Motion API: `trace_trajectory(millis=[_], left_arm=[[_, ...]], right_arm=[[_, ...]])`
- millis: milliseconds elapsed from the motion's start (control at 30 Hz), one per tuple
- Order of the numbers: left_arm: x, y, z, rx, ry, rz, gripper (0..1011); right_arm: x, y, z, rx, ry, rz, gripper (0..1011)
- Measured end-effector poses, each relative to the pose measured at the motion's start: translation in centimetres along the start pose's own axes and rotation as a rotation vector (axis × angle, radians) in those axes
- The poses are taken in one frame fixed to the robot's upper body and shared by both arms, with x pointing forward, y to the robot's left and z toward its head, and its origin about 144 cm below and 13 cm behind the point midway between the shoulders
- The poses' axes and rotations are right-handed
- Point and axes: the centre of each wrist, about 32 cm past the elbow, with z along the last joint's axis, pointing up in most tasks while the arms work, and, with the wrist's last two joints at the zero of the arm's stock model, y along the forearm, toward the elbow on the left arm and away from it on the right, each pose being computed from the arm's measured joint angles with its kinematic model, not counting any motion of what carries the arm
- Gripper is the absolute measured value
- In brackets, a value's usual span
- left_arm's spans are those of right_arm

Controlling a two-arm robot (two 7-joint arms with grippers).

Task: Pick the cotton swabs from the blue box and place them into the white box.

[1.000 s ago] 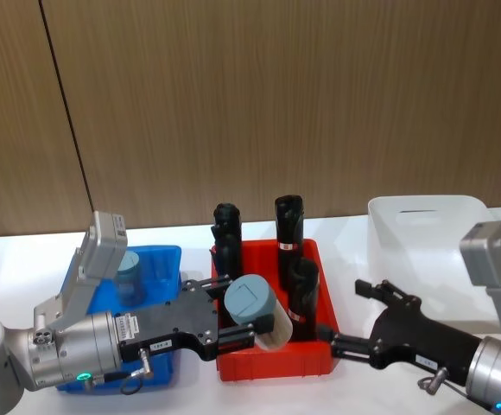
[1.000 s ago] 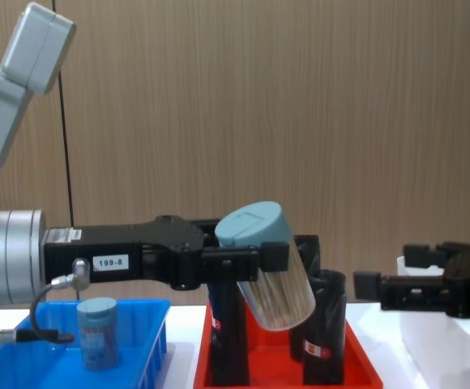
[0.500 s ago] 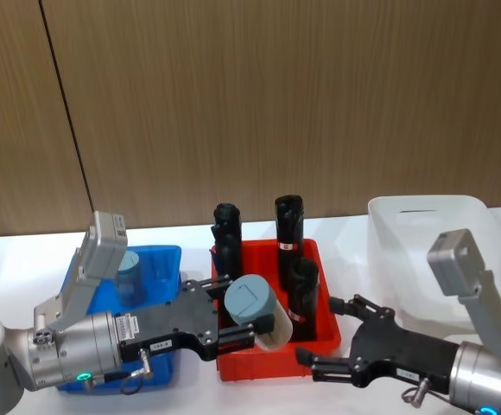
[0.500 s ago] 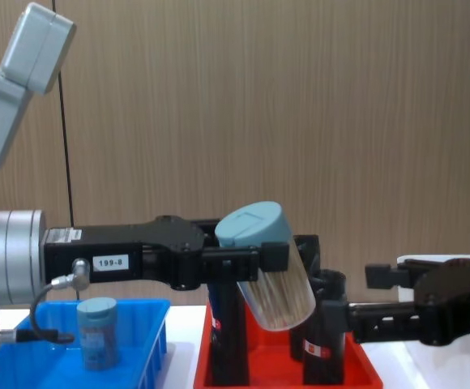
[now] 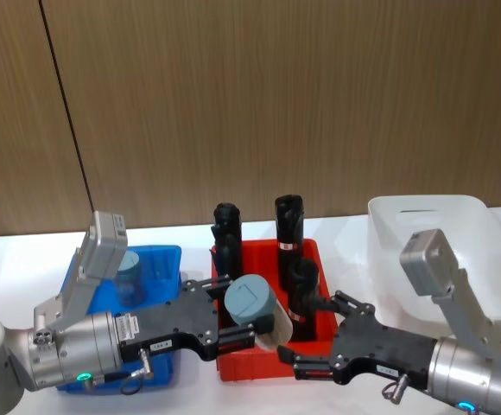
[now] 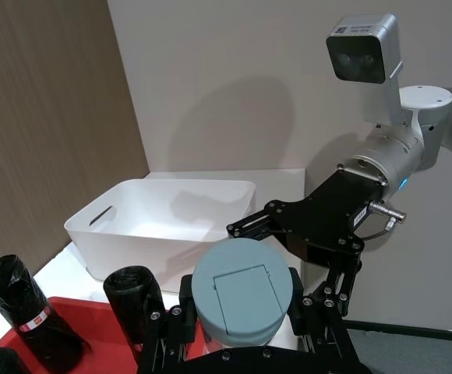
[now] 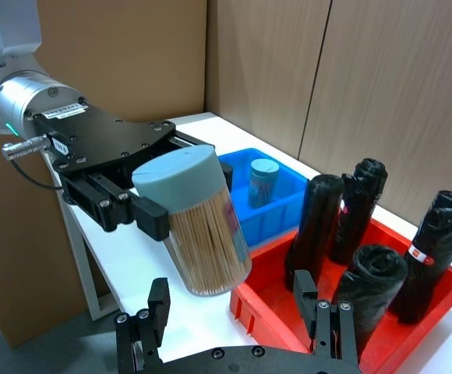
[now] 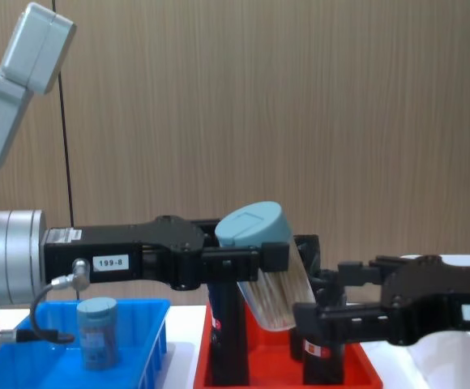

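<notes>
The left gripper (image 5: 233, 311) clamps a clear, grey-blue-lidded tub of cotton swabs (image 8: 261, 259), tilted above the front of the red plastic bin (image 5: 250, 365). The right gripper (image 5: 313, 328), fingers spread, sits just beside the tub's base. Left of that bin, a second tub (image 5: 130, 270) stands in the bright blue box (image 5: 160, 255); right of it, the white smooth-walled box (image 5: 384, 242).

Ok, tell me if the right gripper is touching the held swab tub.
Apart. The right wrist view shows the right gripper, jaws open, either side of the tub of cotton swabs with a gap at each; the left gripper holds it.
</notes>
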Motion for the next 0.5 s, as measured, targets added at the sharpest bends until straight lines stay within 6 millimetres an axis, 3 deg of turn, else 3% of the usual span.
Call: trace_trajectory(millis=[500], left_arm=[[0.0,0.0,0.0,0.000,0.000,0.000,660]], right_arm=[[-0.4,1.8,0.5,0.005,-0.042,0.025,1002]])
